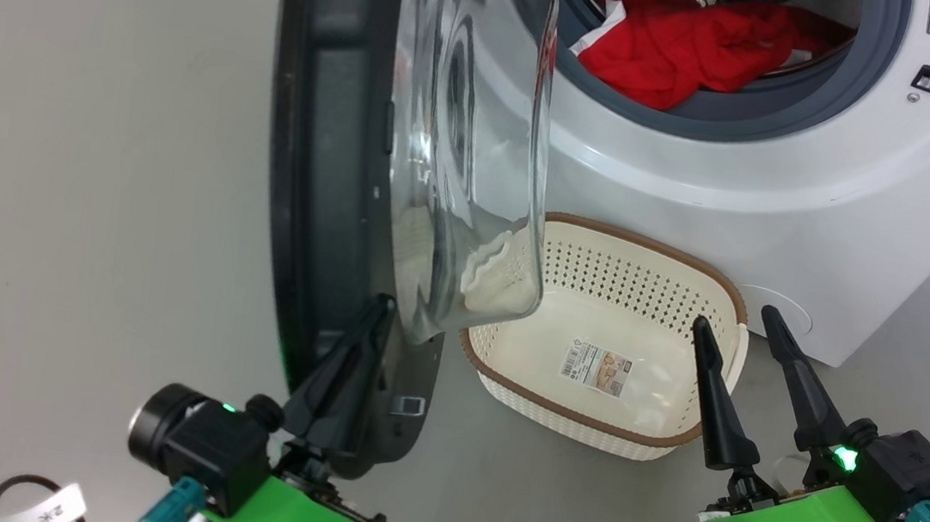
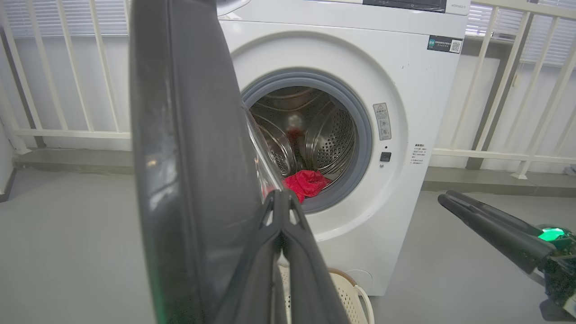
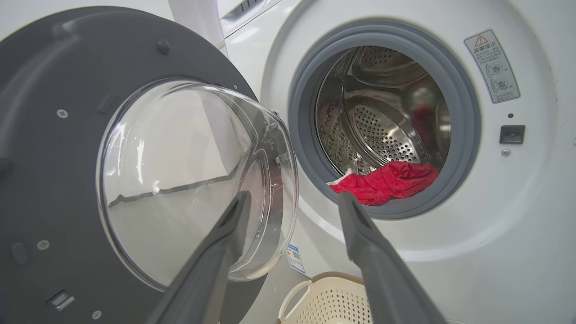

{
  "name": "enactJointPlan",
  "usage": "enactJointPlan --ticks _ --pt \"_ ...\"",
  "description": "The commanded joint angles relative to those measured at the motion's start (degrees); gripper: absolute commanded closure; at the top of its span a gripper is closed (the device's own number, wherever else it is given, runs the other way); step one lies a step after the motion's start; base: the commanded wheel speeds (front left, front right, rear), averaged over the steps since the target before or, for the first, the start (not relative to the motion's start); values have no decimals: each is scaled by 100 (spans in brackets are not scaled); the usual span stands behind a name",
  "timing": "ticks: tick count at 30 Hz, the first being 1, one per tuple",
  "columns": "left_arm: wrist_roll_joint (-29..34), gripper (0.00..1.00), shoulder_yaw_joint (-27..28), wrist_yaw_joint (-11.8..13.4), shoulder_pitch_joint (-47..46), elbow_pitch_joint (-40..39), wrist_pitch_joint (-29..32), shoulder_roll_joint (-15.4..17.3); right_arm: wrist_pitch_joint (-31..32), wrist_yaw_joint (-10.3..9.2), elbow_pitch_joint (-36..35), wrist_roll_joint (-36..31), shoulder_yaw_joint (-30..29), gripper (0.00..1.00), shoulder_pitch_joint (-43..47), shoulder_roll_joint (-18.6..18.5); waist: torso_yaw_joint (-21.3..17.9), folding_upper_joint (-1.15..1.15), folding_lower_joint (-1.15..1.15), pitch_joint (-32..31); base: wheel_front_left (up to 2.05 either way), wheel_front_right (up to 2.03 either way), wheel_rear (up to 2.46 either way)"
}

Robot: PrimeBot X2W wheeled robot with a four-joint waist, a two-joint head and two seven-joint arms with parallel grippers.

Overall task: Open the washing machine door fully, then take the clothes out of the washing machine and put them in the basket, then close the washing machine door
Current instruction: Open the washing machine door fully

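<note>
**Touching the open door**

The left gripper (image 1: pixel 377 312), fingers closed together, lies against the door's (image 1: pixel 329 152) near edge. The right gripper (image 1: pixel 735 320) hangs spread above the basket (image 1: pixel 648 244). Clothes (image 1: pixel 695 47) lie in the washer (image 1: pixel 782 199) drum, right of the door. Basket label (image 1: pixel 596 368) and warning sticker (image 3: pixel 492 65) are unreadable. Grey floor (image 1: pixel 94 170); white railing (image 2: pixel 67 67) behind.

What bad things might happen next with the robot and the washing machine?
1. The door is only partly open. The left gripper is shut and just presses against its edge, so it might slip off.
2. The door's glass bulge hangs over the basket, so pulled-out clothes may catch on it or land on the floor.
3. The open right gripper hovers near the basket's rim and might knock it.
</note>
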Motion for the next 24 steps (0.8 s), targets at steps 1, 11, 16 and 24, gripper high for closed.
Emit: enactJointPlan --ticks 1,11,16,24 --pt "-48 100 373 201 33 32 34 179 -36 36 -166 -12 174 0 7 29 13 0 0 15 0 0 0" --pt "-146 100 702 364 73 273 -42 352 -36 36 -160 -42 197 0 -19 29 0 0 0 74 0 0 0" --pt "-228 100 885 447 101 438 -126 419 -36 36 -160 -82 178 0 -25 29 6 0 0 118 0 0 0" --pt "-331 100 1133 574 98 736 -321 483 -36 36 -136 -154 169 0 -33 29 87 0 0 139 0 0 0"
